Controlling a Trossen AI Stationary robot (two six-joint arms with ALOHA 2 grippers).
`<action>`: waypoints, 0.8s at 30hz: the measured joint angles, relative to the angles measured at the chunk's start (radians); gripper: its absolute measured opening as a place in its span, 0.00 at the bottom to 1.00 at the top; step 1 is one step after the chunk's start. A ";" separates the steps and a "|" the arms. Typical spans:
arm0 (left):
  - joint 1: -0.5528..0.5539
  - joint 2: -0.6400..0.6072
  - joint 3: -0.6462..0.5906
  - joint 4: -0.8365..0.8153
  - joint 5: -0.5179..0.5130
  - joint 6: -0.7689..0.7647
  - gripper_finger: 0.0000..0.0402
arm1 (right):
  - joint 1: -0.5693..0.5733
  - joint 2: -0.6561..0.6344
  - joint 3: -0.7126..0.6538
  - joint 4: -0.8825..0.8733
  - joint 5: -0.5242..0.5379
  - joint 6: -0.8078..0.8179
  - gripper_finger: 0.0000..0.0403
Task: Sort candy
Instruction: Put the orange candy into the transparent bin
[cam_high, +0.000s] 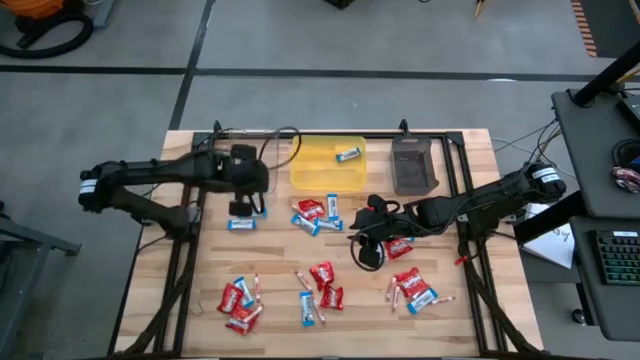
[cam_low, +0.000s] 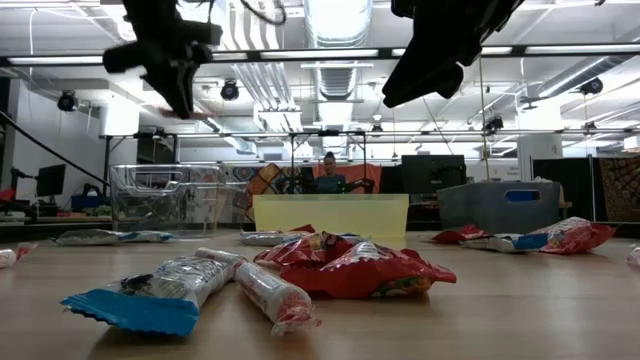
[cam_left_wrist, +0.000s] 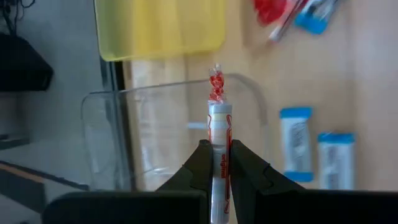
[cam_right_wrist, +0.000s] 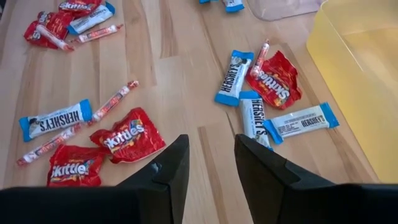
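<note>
Wooden table (cam_high: 270, 330), seen whole only from overhead; cut off at both sides in the low view. Clear tray (cam_left_wrist: 155, 130) almost lost under the left arm from above — plain only in the left wrist view, and as a glassy box (cam_low: 165, 195) at table height. Yellow tray (cam_high: 328, 165) at the back centre, one blue-and-white bar (cam_high: 348, 154) lying inside. Dark tray (cam_high: 414, 165) just right of it; contents not readable.

Left gripper (cam_left_wrist: 215, 163) raised over the clear tray near the table's back left. Fingers (cam_left_wrist: 198, 168) pressed together on a thin pinkish stick (cam_left_wrist: 219, 134), clamped around its lower part; stick's red-twisted end pointing out past the fingertips, over the tray. Lower end of the stick hidden between the fingers.

Right gripper (cam_right_wrist: 211, 163) hovering above the table centre-right, fingers (cam_right_wrist: 171, 165) apart with a clear gap, holding nothing, touching nothing. Bare wood directly between the tips. From overhead, the gripper (cam_high: 372, 228) partly masked by looped cable.

Candy scattered loose on the boards: a cluster of red packets (cam_right_wrist: 127, 137) and sticks near the right gripper; blue-and-white bars (cam_right_wrist: 252, 115) beside another red packet toward the yellow tray; further piles at front left (cam_high: 240, 300), front centre (cam_high: 320, 285) and front right (cam_high: 412, 288). Two bars (cam_left_wrist: 311, 152) on the wood beside the clear tray. Exact count in each pile — too overlapped to tell.

Person (cam_low: 328, 172) far behind the table, small, detail indistinct.
</note>
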 joint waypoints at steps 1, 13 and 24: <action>0.035 -0.001 -0.007 0.005 0.000 0.039 0.02 | 0.000 0.000 0.000 0.000 0.000 0.000 0.30; 0.434 0.010 -0.040 0.187 0.243 0.377 0.02 | 0.000 0.000 0.000 0.003 0.000 0.002 0.29; 0.600 0.104 -0.041 0.286 0.316 0.454 0.02 | 0.000 0.000 0.000 0.007 0.001 0.000 0.26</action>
